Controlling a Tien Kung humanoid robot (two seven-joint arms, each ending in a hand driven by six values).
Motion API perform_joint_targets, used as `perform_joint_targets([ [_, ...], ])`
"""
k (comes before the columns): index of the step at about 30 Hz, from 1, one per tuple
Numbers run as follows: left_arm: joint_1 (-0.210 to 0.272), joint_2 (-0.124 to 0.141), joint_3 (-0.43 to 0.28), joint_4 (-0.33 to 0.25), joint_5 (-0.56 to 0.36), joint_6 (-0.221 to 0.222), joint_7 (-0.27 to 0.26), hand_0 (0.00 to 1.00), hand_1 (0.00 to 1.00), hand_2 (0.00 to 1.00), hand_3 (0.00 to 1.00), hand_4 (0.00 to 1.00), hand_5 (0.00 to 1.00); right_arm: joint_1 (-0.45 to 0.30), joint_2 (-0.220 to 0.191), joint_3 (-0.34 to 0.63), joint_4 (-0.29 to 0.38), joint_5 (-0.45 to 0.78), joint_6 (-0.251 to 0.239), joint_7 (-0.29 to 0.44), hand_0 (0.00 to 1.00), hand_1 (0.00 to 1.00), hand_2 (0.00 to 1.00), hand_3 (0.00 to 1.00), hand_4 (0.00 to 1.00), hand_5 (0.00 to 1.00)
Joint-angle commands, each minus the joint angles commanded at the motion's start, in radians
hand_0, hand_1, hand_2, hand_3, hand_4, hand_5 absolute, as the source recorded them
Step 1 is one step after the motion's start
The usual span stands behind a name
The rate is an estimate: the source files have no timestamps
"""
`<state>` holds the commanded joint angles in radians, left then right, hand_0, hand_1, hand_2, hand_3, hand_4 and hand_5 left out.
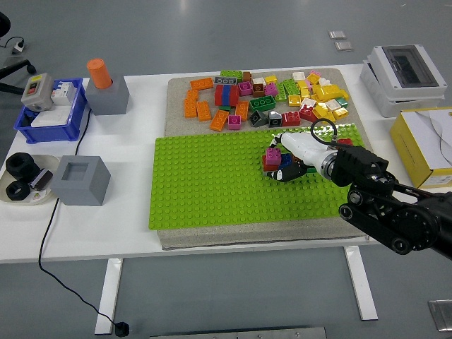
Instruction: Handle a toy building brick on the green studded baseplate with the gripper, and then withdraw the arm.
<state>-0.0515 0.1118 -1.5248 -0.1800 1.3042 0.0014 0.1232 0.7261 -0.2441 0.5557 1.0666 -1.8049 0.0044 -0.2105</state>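
A green studded baseplate (212, 180) lies on a grey mat in the middle of the table. A small stack of bricks with a magenta brick (272, 155) on top, red and blue below, stands near its upper right part. My right hand (282, 164), white with black fingertips, comes in from the right and its fingers are curled around this stack. The black right arm (388, 205) stretches to the lower right. The left arm is out of view.
A pile of loose bricks (268, 99) covers the mat behind the baseplate. Two grey blocks (82, 180), one with an orange cylinder (99, 73), a blue bin (49, 113) and a plate with black parts (25, 180) stand left. A yellow box (427, 145) and a grey box (402, 67) stand right.
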Motion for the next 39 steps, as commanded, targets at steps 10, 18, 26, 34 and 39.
perform_joint_targets([
  [10, 0.001, 0.0, -0.001, 0.0, 0.001, 0.0, -0.001, 0.639, 0.643, 0.608, 0.623, 0.626, 0.236, 0.007, -0.039, 0.029, 0.099, -0.021, 0.005, -0.004, 0.925, 0.91, 0.92, 0.748, 0.855, 0.368],
  [18, 0.005, -0.003, -0.001, 0.0, -0.001, 0.001, -0.001, 0.638, 0.641, 0.607, 0.619, 0.619, 0.236, -0.032, -0.085, 0.075, 0.221, -0.023, -0.01, 0.004, 0.926, 0.91, 0.922, 0.743, 0.93, 0.454],
  [26, 0.007, -0.006, 0.0, 0.0, -0.003, 0.001, -0.002, 0.638, 0.641, 0.606, 0.617, 0.618, 0.236, -0.063, -0.117, 0.066, 0.241, -0.022, -0.012, 0.006, 0.926, 0.909, 0.92, 0.642, 0.928, 0.483],
  [34, 0.009, -0.007, 0.003, 0.0, -0.005, 0.001, -0.001, 0.637, 0.641, 0.607, 0.617, 0.617, 0.237, -0.081, -0.125, 0.057, 0.238, -0.016, -0.013, 0.007, 0.926, 0.909, 0.92, 0.635, 0.93, 0.498],
  [39, 0.009, -0.006, 0.004, 0.0, -0.005, 0.002, -0.001, 0.637, 0.641, 0.606, 0.616, 0.617, 0.237, -0.083, -0.123, 0.053, 0.234, -0.011, -0.015, 0.009, 0.926, 0.909, 0.919, 0.634, 0.932, 0.52],
])
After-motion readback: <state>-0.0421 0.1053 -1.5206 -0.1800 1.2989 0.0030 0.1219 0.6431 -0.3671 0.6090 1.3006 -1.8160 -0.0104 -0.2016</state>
